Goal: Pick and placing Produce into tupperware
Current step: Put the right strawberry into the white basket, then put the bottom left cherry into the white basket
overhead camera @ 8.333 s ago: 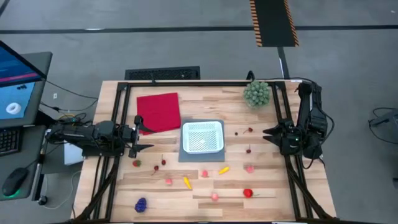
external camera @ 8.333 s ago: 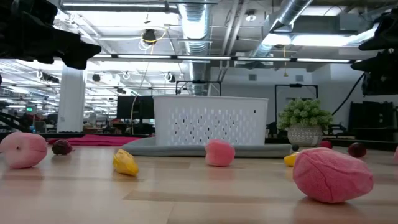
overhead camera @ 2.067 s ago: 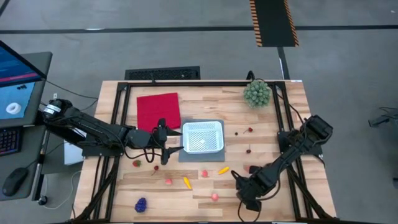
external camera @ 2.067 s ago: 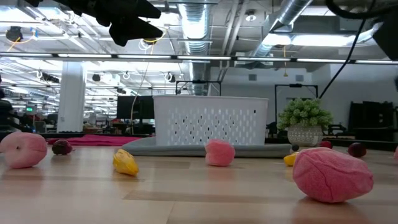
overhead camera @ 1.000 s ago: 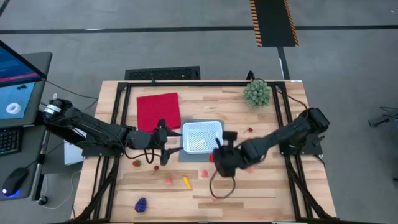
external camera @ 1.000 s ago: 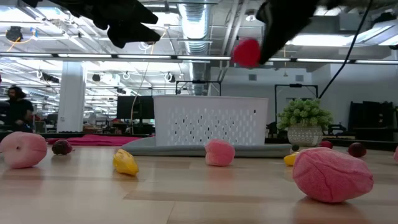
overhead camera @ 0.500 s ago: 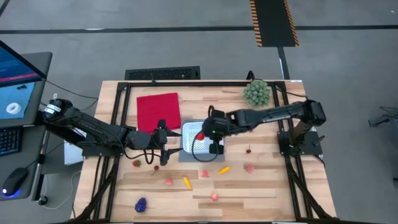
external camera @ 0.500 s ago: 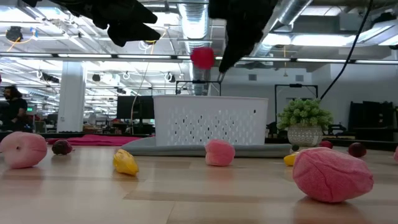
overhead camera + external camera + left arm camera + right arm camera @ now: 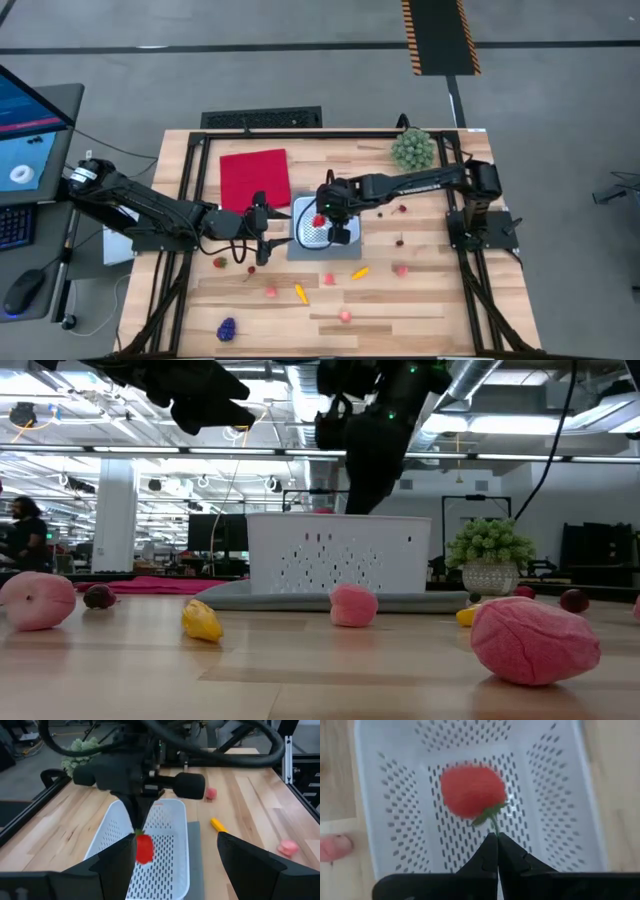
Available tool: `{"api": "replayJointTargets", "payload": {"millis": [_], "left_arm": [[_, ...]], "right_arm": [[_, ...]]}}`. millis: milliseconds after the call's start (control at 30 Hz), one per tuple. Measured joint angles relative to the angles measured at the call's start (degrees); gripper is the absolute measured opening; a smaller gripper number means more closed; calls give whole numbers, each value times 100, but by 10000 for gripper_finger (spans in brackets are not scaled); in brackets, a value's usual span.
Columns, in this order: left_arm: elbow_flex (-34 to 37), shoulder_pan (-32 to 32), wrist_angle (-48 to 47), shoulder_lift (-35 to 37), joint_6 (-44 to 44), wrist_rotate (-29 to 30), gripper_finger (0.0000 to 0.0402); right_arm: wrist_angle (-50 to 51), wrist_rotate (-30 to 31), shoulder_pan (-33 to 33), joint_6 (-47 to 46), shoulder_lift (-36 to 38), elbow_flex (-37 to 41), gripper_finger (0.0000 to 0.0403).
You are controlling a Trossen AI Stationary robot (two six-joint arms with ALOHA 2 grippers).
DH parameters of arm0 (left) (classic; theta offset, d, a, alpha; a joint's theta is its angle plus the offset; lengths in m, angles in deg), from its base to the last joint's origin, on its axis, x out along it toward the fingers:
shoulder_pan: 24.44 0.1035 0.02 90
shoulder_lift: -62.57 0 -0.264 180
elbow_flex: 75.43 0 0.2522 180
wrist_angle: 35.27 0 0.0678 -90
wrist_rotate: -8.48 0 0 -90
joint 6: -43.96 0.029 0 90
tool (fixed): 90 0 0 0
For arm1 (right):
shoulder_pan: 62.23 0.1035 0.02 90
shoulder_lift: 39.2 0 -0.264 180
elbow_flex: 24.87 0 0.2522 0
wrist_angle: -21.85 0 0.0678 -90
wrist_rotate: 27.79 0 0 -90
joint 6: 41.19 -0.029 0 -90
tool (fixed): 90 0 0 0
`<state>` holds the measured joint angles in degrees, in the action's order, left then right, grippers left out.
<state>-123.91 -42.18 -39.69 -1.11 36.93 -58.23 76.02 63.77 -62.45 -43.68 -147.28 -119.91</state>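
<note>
My right gripper (image 9: 322,214) is over the white tupperware (image 9: 342,205), shut on a red fruit (image 9: 472,790) with a green stem. In the low view only the fruit's top (image 9: 322,511) shows above the tupperware's rim (image 9: 340,517). My left gripper (image 9: 266,240) waits open just left of the tupperware, its fingers (image 9: 117,865) pointing at it. More produce lies on the near half of the table: pink pieces (image 9: 328,279), yellow-orange ones (image 9: 300,293) and a purple grape bunch (image 9: 227,328). My right gripper pinches the fruit's thin green stem (image 9: 493,826) between its two fingertips (image 9: 490,845). The fingers come steeply from above. The fruit hangs below them, clear of the tupperware's mesh floor (image 9: 165,865), about level with the rim.
The tupperware stands on a grey mat (image 9: 300,250). A red cloth (image 9: 254,180) lies at its far left, and a green spiky plant (image 9: 413,148) stands at the far right. Small dark red cherries (image 9: 400,241) lie right of the tupperware and others (image 9: 219,262) near my left gripper.
My right gripper has carried the red fruit from over the table's near middle toward the far edge and the left, to above the tupperware, tipping more steeply downward. It has sunk, so the fruit has dropped from well above the rim to about rim level.
</note>
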Motion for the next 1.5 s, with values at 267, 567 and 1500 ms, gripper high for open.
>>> {"api": "replayJointTargets", "payload": {"millis": [267, 567, 1500], "left_arm": [[0, 0, 1, 0, -38, -1, 269], [0, 0, 0, 0, -58, -6, 269], [-4, 2, -126, -2, -65, -4, 269]], "right_arm": [[26, -41, -82, -4, -122, 0, 27], [17, -154, -138, -5, -122, 0, 37], [940, 651, 146, -243, 1463, 2, 72]]}}
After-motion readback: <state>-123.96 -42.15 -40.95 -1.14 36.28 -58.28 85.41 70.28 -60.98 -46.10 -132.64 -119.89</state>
